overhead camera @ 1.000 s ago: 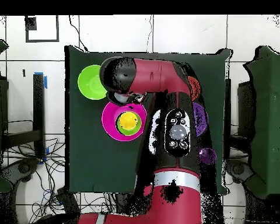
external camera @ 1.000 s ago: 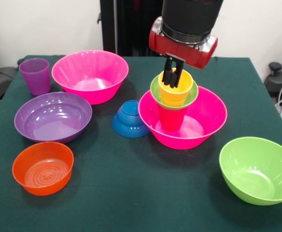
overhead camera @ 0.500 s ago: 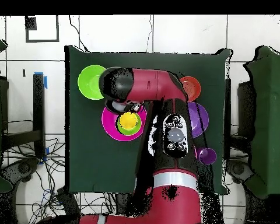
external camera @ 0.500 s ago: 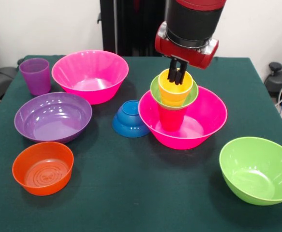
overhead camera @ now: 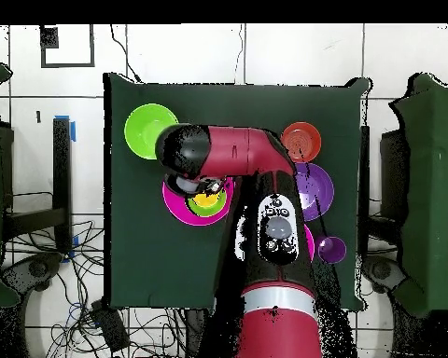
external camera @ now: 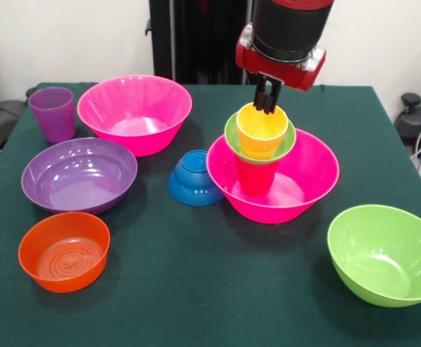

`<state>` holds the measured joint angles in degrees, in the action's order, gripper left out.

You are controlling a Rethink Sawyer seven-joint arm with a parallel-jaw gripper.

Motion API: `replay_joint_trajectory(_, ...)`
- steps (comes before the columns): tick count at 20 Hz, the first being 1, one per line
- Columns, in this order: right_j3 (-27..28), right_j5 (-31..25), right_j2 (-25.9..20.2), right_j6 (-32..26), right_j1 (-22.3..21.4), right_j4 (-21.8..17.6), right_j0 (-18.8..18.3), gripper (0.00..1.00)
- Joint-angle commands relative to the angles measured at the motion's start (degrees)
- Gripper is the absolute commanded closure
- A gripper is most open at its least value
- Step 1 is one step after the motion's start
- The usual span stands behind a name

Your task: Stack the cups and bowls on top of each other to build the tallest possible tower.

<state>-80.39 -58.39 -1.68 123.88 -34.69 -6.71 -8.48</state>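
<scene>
Because the yellow cup (external camera: 262, 130) sits in the small green bowl (external camera: 260, 139) atop the red cup (external camera: 255, 176) inside the pink bowl (external camera: 273, 177), we judge any sideways nudge could topple it; the gripper (external camera: 267, 105), fingers together and holding nothing, hangs just above its rim.

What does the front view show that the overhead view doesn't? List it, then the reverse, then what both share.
Front only: the gripper shut above the yellow cup, the red cup and the blue bowl.
Overhead only: the arm reaching across the table.
Both: the lime green bowl, orange bowl and purple cup.
</scene>
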Motion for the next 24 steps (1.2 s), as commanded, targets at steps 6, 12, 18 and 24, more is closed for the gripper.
replay_joint_trajectory(6, -5.5, 10.58, -6.02, -3.93, 2.51, -2.39, -0.62, 1.0)
replay_joint_trajectory(12, -5.74, 11.12, -5.55, -3.28, 3.65, -2.19, -0.58, 1.0)
replay_joint_trajectory(18, -7.32, 11.71, -5.29, -3.14, 3.44, -2.33, -0.52, 1.0)
replay_joint_trajectory(24, -8.23, 13.69, -4.98, -2.63, 4.02, -2.91, -0.42, 1.0)
